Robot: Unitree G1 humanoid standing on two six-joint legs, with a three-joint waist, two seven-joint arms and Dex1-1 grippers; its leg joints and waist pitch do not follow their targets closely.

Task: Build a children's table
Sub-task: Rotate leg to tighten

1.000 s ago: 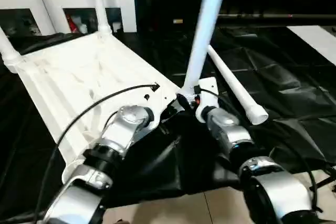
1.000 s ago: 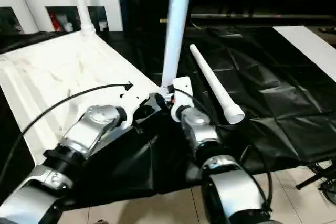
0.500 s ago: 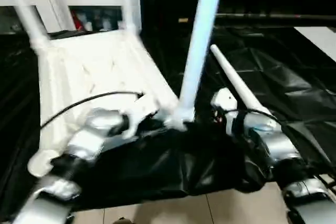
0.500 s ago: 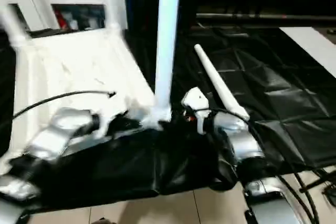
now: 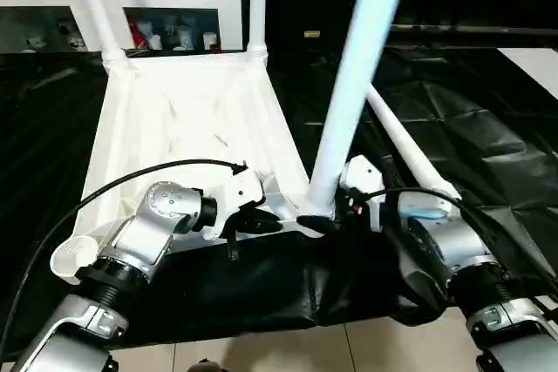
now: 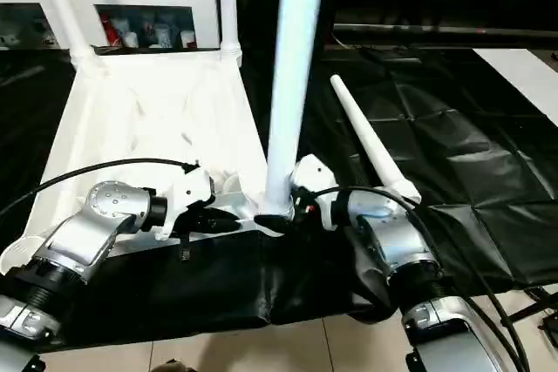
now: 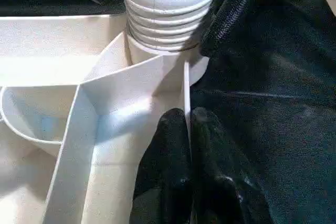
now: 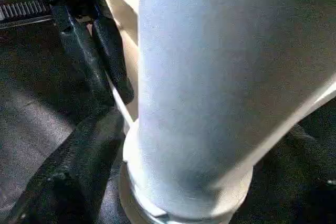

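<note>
- Children's table [image 5: 187, 128]: the ribbed top lies upside down on the black-covered work table [image 5: 488, 119]. Compared with a second ago it has swung round, so that its long sides now run from near to far rather than slantwise. Two legs [image 5: 96, 6] stand in the far corner sockets, as before.
- Empty socket [image 5: 70, 256]: the near-left corner, at the work table's near edge, has no leg in it yet.
- Left gripper [image 7: 184, 129]: clenched on the thin rim wall of the top at the near edge, just left of the near-right socket. It has kept this pinch throughout the turn and appears to steady the top.
- Third leg [image 5: 353, 93]: upright in the near-right socket, its ridged collar [image 7: 168, 14] seated just above the socket rim. It looks fitted, though how firmly cannot be told.
- Right gripper [image 5: 324, 222]: its fingers stand wide around the foot of this leg. Whether they press on it or have released it cannot be told.
- Fourth leg [image 6: 370, 141]: lying loose on the black cover, right of the top and where it lay before. Judged from this, three legs are in and one remains for the near-left socket.
</note>
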